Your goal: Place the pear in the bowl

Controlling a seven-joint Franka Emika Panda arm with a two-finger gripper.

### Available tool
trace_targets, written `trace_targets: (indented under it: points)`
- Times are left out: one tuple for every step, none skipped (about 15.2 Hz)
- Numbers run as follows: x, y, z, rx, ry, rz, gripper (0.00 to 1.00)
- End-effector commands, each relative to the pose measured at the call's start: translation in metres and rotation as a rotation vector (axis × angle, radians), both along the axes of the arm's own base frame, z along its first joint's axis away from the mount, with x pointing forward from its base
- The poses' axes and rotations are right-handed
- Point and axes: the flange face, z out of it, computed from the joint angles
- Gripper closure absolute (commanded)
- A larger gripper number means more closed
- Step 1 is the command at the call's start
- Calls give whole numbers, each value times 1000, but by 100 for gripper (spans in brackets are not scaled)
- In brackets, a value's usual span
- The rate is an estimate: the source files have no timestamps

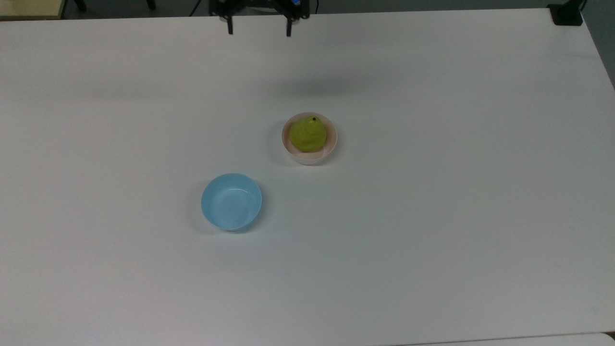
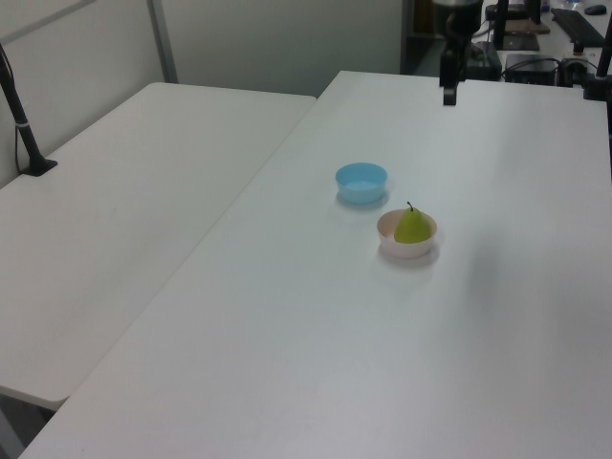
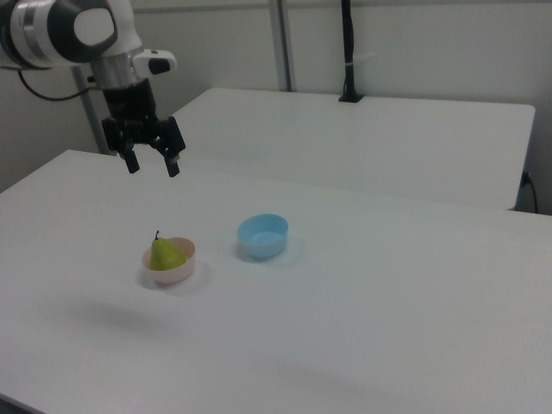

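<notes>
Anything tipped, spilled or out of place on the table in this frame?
Nothing stands out. The pear sits upright inside the pink bowl, stem up. The blue bowl stands apart, upright and empty. The end effector hangs open, raised off the table, holding nothing.

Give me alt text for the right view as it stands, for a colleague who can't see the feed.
A yellow-green pear sits upright in a small pale pink bowl on a white table. An empty light blue bowl stands apart at the right view's right of it. The robot's black gripper hangs open above and behind the pink bowl, holding nothing.
</notes>
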Motion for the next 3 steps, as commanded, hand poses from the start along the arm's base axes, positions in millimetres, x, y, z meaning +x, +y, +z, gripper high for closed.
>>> trace_targets:
  points:
    - [0,-7,8,17,18,3,0]
    - [-1,-9,11,18,13,0,0]
    - [-1,-12,10,16,15,-4,0]
